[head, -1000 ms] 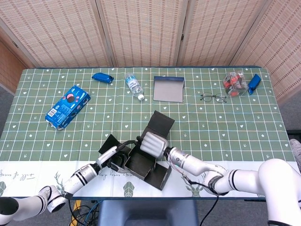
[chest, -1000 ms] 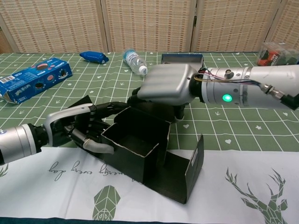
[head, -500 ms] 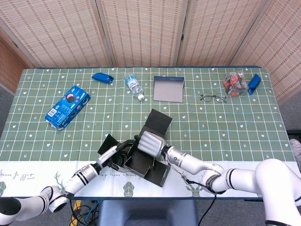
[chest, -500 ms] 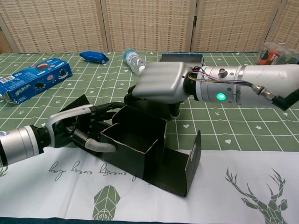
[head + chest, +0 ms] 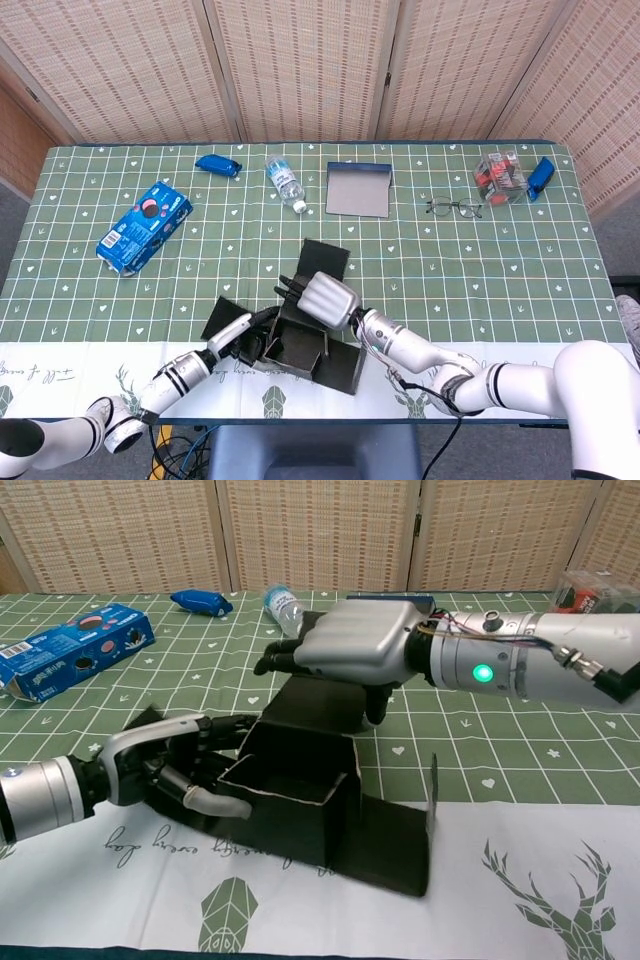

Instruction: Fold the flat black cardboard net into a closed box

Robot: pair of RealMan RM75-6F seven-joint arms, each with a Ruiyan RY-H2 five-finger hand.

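The black cardboard net (image 5: 300, 335) (image 5: 300, 785) stands half folded near the table's front edge. It has an open-topped compartment, a tall rear flap (image 5: 315, 695) and a low flap (image 5: 432, 790) sticking up at its right end. My left hand (image 5: 243, 337) (image 5: 175, 775) grips the compartment's left wall, its fingers curled round the wall. My right hand (image 5: 326, 294) (image 5: 350, 645) hovers palm down over the rear flap. Its fingers stretch out to the left and its thumb (image 5: 376, 706) hangs down against the flap. Nothing is held in it.
Further back lie a blue snack box (image 5: 145, 224) (image 5: 75, 650), a blue packet (image 5: 217, 164), a water bottle (image 5: 285, 183), a grey tray (image 5: 358, 189), glasses (image 5: 455, 208) and a clear container (image 5: 500, 175). The white tablecloth border (image 5: 520, 880) runs along the front edge.
My right hand has lifted and drawn back, and the rear flap now stands steeper. The box has turned a little. My left hand keeps its grip on the left wall.
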